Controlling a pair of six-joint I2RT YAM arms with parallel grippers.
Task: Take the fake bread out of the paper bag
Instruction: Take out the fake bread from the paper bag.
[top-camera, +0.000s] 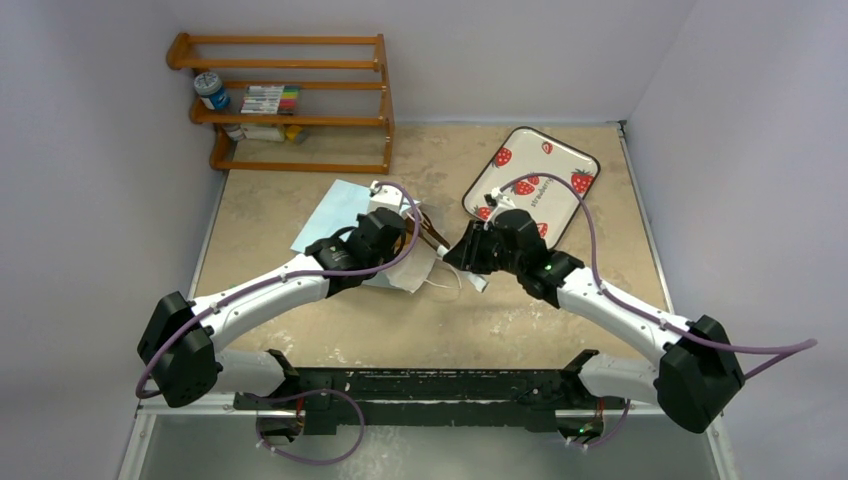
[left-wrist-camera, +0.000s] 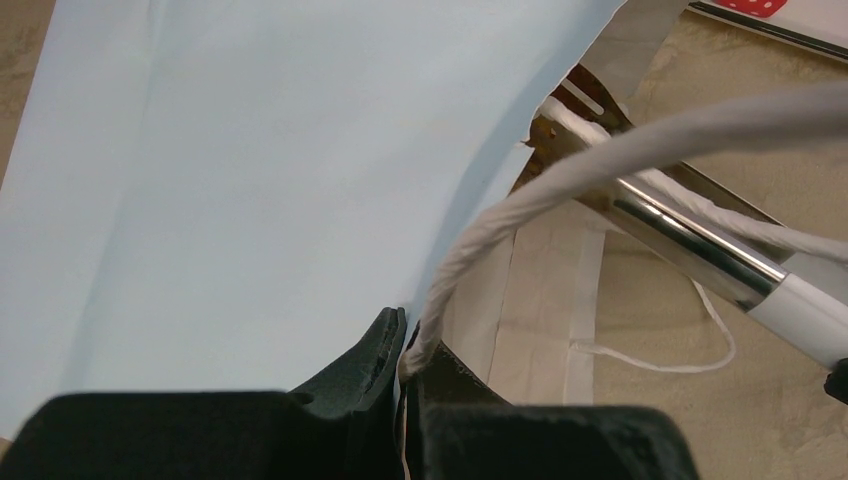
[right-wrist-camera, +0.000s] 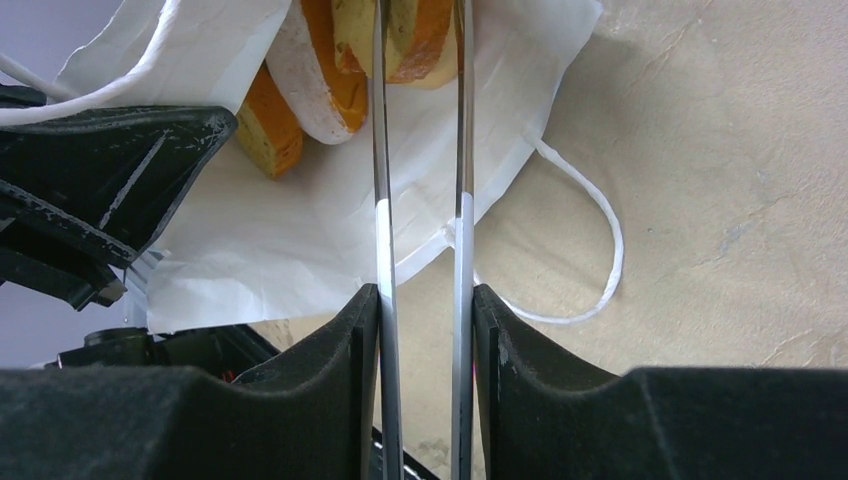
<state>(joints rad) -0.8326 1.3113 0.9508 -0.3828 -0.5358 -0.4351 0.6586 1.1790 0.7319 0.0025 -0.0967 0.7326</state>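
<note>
The light blue paper bag lies on its side, mouth toward the right arm. My left gripper is shut on the bag's rim where a white cord handle joins it, holding the mouth up. My right gripper is shut on a pair of metal tongs. The tong arms reach into the bag's white inside, one on each side of a golden-brown fake bread piece. Beside it lie a white-faced slice and an orange-tan piece. Whether the tongs press the piece I cannot tell.
A white strawberry-print tray sits just behind the right gripper. A wooden shelf with small items stands at the back left. The bag's other cord handle loops loose on the tabletop.
</note>
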